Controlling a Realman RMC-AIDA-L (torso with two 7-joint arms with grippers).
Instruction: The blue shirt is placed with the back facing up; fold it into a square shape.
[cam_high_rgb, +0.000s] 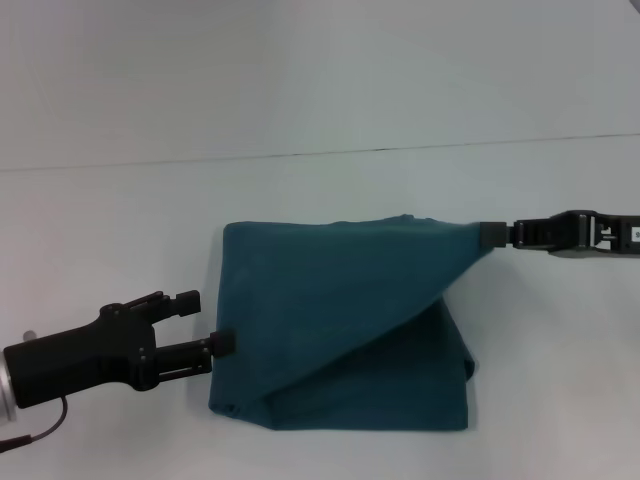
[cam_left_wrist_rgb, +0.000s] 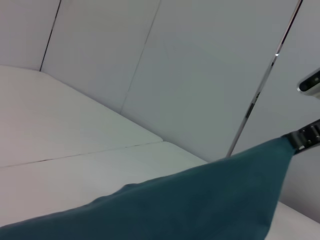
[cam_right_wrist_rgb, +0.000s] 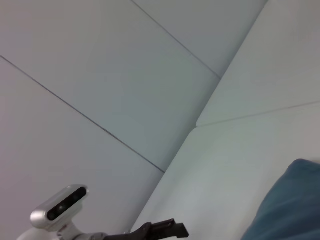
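The blue shirt (cam_high_rgb: 340, 320) lies in the middle of the white table as a folded, plain teal block. Its upper layer is raised and stretched taut by my right gripper. My left gripper (cam_high_rgb: 222, 343) is open at the shirt's left edge. My right gripper (cam_high_rgb: 490, 233) is shut on the far right corner and holds it above the table. In the left wrist view the taut shirt (cam_left_wrist_rgb: 200, 205) runs up to the right gripper (cam_left_wrist_rgb: 302, 137). The right wrist view shows a bit of the shirt (cam_right_wrist_rgb: 290, 210) and the left gripper (cam_right_wrist_rgb: 165, 229) farther off.
The white table (cam_high_rgb: 120, 230) extends around the shirt on all sides, with a seam line (cam_high_rgb: 300, 153) running across behind it. Pale wall panels fill the background of both wrist views.
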